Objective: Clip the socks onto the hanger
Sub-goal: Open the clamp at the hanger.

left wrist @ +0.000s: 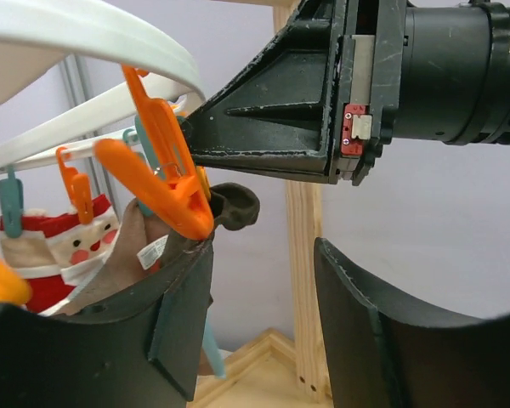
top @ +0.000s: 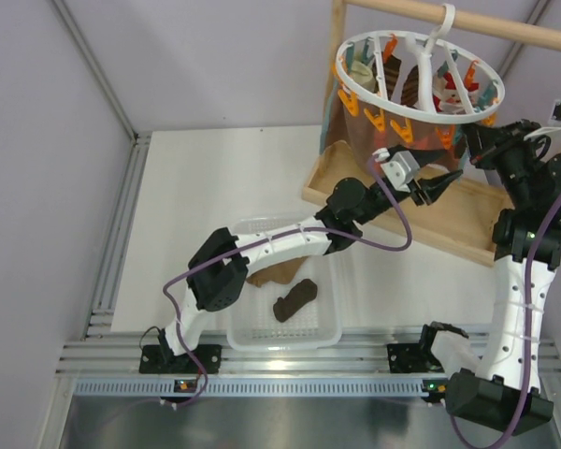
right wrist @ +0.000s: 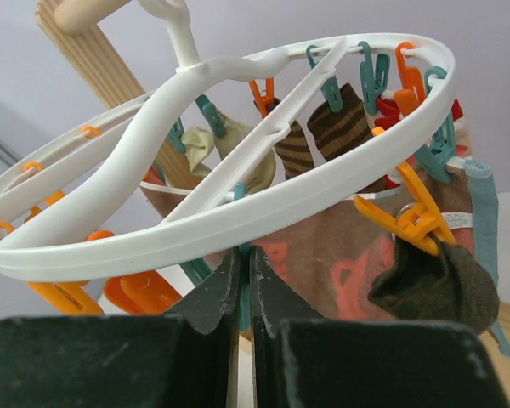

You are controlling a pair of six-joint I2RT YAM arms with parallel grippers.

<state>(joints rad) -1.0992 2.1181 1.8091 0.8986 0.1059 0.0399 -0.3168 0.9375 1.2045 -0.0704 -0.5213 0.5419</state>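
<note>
The white ring hanger [top: 421, 114] hangs by its hook from a wooden rod, rimmed with orange and teal pegs. A dark brown sock [left wrist: 235, 206] hangs pinched in an orange peg [left wrist: 166, 183]; in the right wrist view the same sock [right wrist: 433, 285] hangs under its peg [right wrist: 412, 217]. My left gripper [left wrist: 263, 246] is open, nothing between its fingers, the left finger [left wrist: 153, 323] close beside that sock. My right gripper [right wrist: 245, 251] is shut just under the hanger's rim [right wrist: 263, 208]. Another dark sock [top: 294, 299] and a tan one [top: 271, 274] lie in the basket.
A clear plastic basket [top: 332, 313] sits between the arm bases. The wooden frame's rod [top: 477, 23] and base [top: 402, 215] stand at the back right. Striped socks [right wrist: 340, 127], a Santa sock [left wrist: 59, 246] and a reddish printed cloth [right wrist: 340, 246] hang from the hanger.
</note>
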